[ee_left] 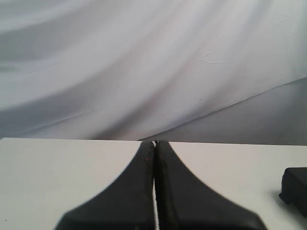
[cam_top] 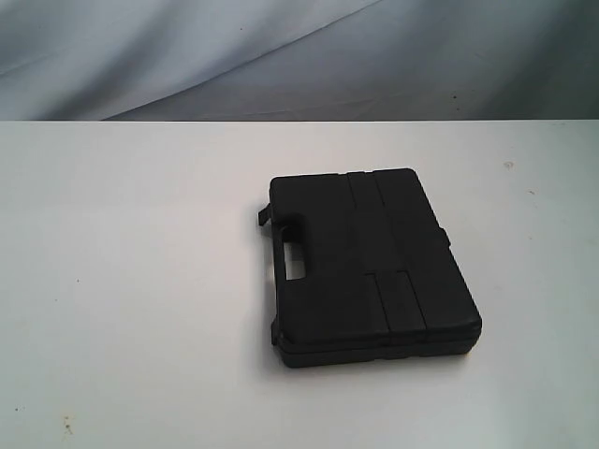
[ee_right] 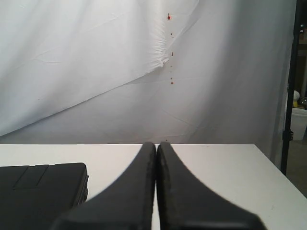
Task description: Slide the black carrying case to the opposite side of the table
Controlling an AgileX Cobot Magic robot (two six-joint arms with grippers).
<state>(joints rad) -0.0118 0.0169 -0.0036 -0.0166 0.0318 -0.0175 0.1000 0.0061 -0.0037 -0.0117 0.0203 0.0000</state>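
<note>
The case [cam_top: 370, 267] is the only container here. It lies flat and closed on the table [cam_top: 122, 281], in the exterior view a little right of the middle of the frame, in the lower half. Its lid is shut, so I cannot tell what is inside.

The case is matte black plastic, rectangular, with rounded corners and straight ribs that divide the lid into panels. The handle slot [cam_top: 299, 262] is cut in its left edge, and the white table shows through it. A small latch [cam_top: 265, 215] stands out at the upper left corner of the case. The table is plain, white and matte, with a few tiny dark specks. Behind it hangs a pale cloth [cam_top: 281, 56] with soft folds.

My left gripper [ee_left: 154, 142] has its two black fingers [ee_left: 129, 191] pressed together, with only a thin line between them, and they pinch nothing. My right gripper [ee_right: 156, 143] is the same: its fingers [ee_right: 187, 191] are closed on each other and empty. In both wrist views the case appears beside my fingers, apart from them, not touching.
</note>
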